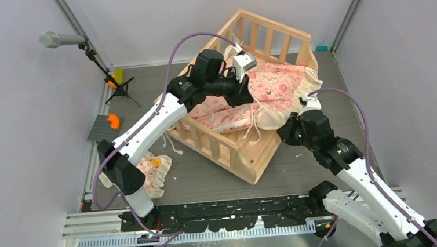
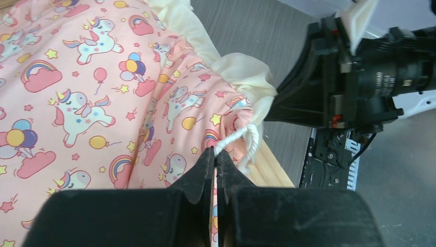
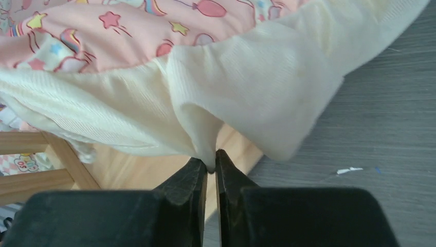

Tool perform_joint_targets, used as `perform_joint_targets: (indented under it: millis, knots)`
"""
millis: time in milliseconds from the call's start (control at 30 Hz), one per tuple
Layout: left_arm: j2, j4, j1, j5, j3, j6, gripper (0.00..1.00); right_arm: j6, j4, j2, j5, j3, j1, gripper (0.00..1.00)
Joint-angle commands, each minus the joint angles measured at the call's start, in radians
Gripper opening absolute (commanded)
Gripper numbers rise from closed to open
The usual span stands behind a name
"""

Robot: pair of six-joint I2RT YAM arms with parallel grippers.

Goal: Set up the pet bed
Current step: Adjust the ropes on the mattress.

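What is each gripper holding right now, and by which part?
The left gripper pinches the cushion by its white tie cord. The right gripper's tips straddle its cream frill; whether they grip cannot be told.

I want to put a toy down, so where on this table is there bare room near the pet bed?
Bare grey tabletop lies between the pet bed's near corner and the arm bases; another strip runs between the draped cushion and the right wall. The left side is crowded: pillow, grey plate, microphone stand.
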Motion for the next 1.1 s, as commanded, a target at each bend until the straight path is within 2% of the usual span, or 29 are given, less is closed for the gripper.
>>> perform_joint_targets:
  millis: [0, 100, 167, 200, 233, 333, 467, 600, 900, 1067]
  knots:
    - [0.006, 0.022, 0.021, -0.039, 0.049, -0.032, 0.00, 0.006, -0.196, -0.053, 0.062, 0.067, -0.006, 0.16]
    - [0.009, 0.027, 0.024, -0.045, 0.050, -0.036, 0.00, 0.033, -0.259, -0.081, 0.089, 0.090, -0.005, 0.14]
    - [0.010, 0.029, 0.025, -0.043, 0.053, -0.039, 0.00, 0.039, -0.260, -0.095, 0.061, 0.100, -0.005, 0.16]
    - [0.011, 0.029, 0.025, -0.042, 0.055, -0.040, 0.00, 0.036, -0.239, -0.098, 0.024, 0.096, -0.004, 0.20]
    - [0.012, 0.028, 0.025, -0.042, 0.056, -0.040, 0.00, 0.029, -0.199, -0.101, -0.059, 0.079, -0.005, 0.29]
    - [0.015, 0.029, 0.026, -0.044, 0.060, -0.042, 0.00, 0.030, -0.023, -0.100, -0.237, 0.003, -0.004, 0.46]
    - [0.023, 0.028, 0.030, -0.051, 0.073, -0.048, 0.00, 0.016, 0.251, -0.115, -0.310, -0.133, -0.003, 0.57]
    - [0.034, 0.020, 0.034, -0.053, 0.098, -0.052, 0.00, -0.008, 0.492, -0.127, -0.288, -0.261, -0.002, 0.59]
    - [0.043, 0.020, 0.038, -0.046, 0.104, -0.057, 0.00, -0.036, 0.876, 0.047, -0.348, -0.352, 0.002, 0.55]
    - [0.044, 0.019, 0.039, -0.042, 0.104, -0.057, 0.00, -0.062, 0.924, 0.114, -0.317, -0.357, 0.004, 0.51]
